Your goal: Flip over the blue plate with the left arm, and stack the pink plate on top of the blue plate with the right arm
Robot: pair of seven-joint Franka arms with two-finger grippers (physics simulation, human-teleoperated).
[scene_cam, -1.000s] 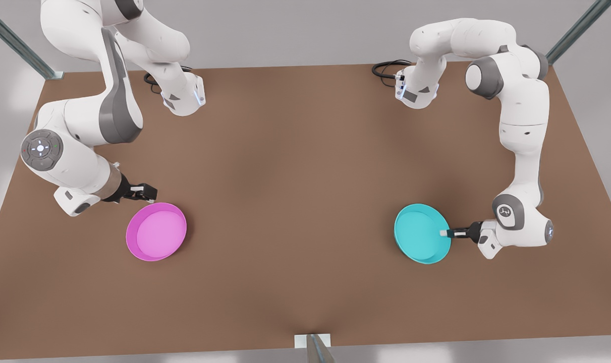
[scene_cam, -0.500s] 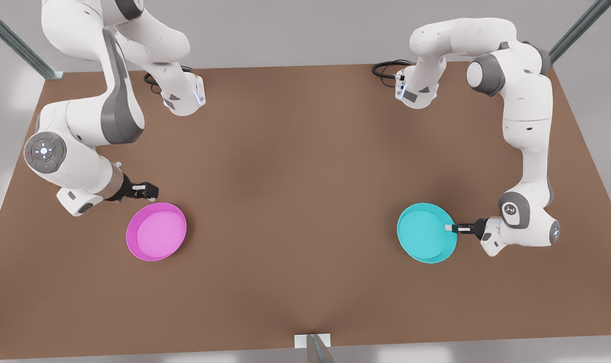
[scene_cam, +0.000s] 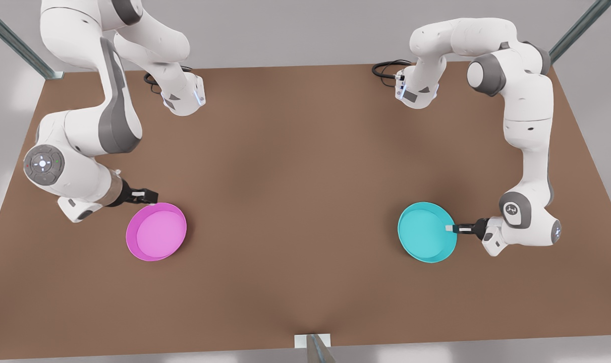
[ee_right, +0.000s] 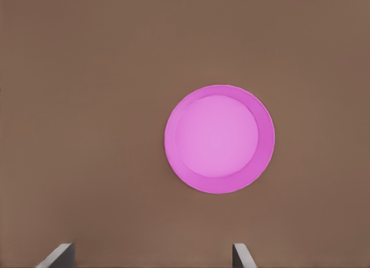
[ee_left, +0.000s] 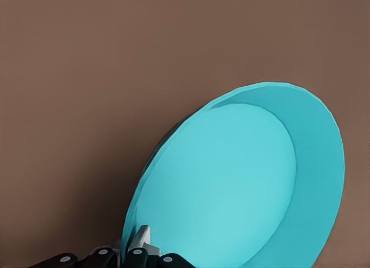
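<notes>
Cyan blue plate (scene_cam: 426,232) lay on the front view's right, tilted; my left gripper (scene_cam: 453,229) pinched its rim shut. My right gripper (scene_cam: 150,194) hovered wide open just beside the pink plate (scene_cam: 156,232), well apart leftward. Flip under way, I judged; next needs wrist rotation.

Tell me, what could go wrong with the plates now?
1. The left tool pinches only the rim of the blue plate, which looks tilted off the table. It might slip out mid-flip.
2. The right tool is open and sits close beside the pink plate, not gripping it. It could nudge the plate away instead of catching the rim.
</notes>
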